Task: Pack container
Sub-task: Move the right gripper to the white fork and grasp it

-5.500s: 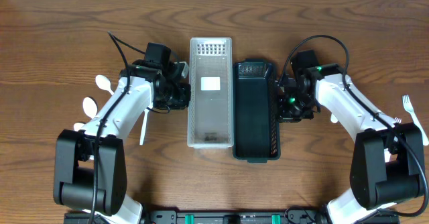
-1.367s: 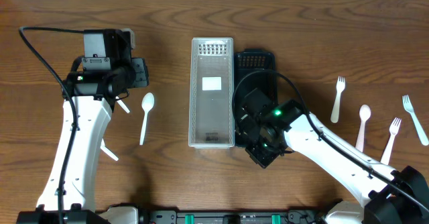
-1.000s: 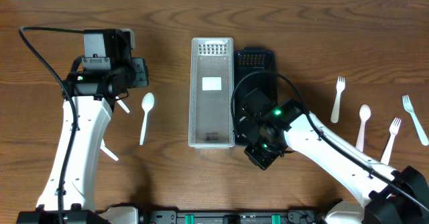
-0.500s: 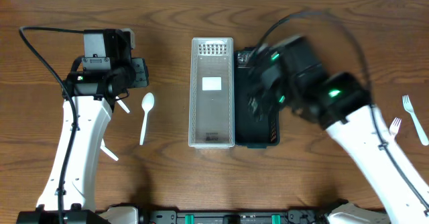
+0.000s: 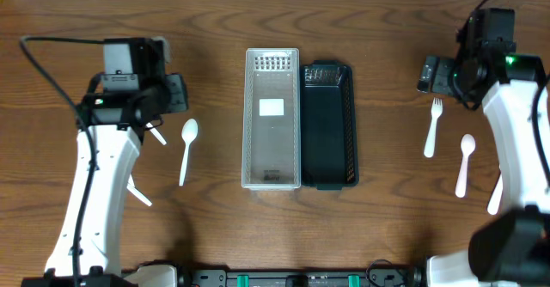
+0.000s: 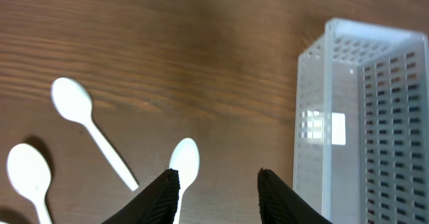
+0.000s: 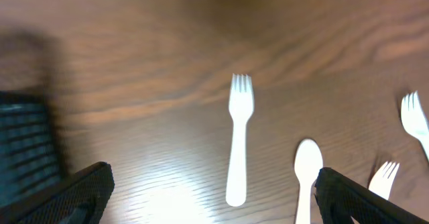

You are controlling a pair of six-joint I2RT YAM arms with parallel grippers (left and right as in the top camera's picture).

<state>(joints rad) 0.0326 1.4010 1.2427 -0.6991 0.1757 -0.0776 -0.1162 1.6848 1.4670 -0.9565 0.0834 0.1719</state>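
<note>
Containers sit side by side mid-table: the white perforated bin (image 5: 271,119) touches the black basket (image 5: 328,124) on its right. My left gripper (image 6: 218,190) hangs with its fingers parted and nothing between them. A white plastic spoon (image 6: 184,162) lies on the wood just by one fingertip, left of the white bin, with two more spoons (image 6: 87,127) farther out. My right gripper (image 7: 214,190) is spread wide and empty over a white plastic fork (image 7: 238,137). Another spoon (image 7: 307,174) lies just beside that fork, both well right of the black basket.
</note>
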